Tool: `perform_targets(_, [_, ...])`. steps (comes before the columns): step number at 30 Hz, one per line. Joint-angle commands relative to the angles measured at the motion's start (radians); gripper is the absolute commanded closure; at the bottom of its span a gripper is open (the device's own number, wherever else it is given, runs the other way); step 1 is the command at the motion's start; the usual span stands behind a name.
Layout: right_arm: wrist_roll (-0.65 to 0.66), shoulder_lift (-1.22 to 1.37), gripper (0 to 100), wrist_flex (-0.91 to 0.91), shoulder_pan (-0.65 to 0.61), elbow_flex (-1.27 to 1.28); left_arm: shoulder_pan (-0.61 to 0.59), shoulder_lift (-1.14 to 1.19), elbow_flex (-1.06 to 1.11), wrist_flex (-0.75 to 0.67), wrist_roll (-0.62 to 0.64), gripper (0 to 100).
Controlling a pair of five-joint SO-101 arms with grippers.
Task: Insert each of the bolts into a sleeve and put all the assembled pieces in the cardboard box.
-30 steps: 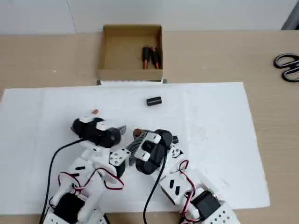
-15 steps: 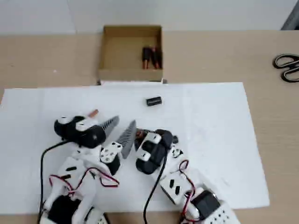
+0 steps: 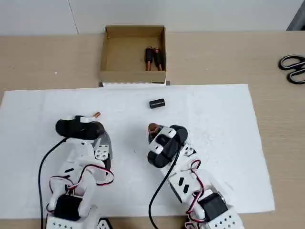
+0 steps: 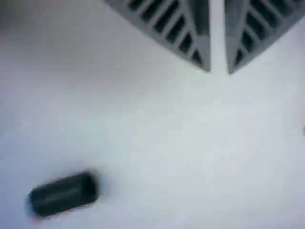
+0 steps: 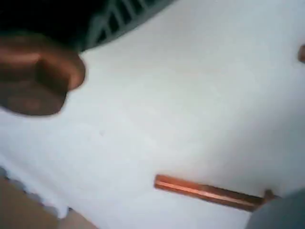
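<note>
The cardboard box (image 3: 108,52) stands at the back with two sleeved bolts (image 3: 153,58) inside. One black sleeve (image 3: 157,103) (image 4: 63,193) lies on the white paper in front of it. A bare copper bolt (image 3: 96,115) (image 5: 205,191) lies on the paper beside the left arm. My right gripper (image 3: 155,132) is at mid-paper, shut on a copper-headed bolt (image 3: 153,127) (image 5: 38,71); a dark part surrounds its shank, and whether that is a sleeve I cannot tell. My left gripper (image 3: 103,143) (image 4: 218,69) points down at the paper, its fingers together with nothing between them.
The white paper sheet (image 3: 214,119) covers the near table; both arm bases stand on its front edge. Scissors (image 3: 293,67) lie on the wooden table at the far right. A strip of bare paper separates the two grippers.
The two grippers were together at mid-paper. The left one opened, drew back to the left and closed again. The right gripper shifted slightly right, keeping the copper-headed bolt.
</note>
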Motion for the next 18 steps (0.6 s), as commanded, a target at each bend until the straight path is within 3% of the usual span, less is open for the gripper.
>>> perform_targets(1, [-0.023, -0.015, 99.6, -0.031, 0.048, 0.014, -0.058, -0.006, 0.079, -0.069, -0.048, 99])
perform_targets(5, [-0.051, -0.015, 99.6, -0.031, 0.113, 0.009, -0.103, -0.006, 0.124, -0.166, -0.092, 99])
perform_targets(18, [-0.198, -0.015, 99.6, -0.024, 0.239, 0.014, -0.110, -0.006, 0.125, -0.138, -0.109, 99])
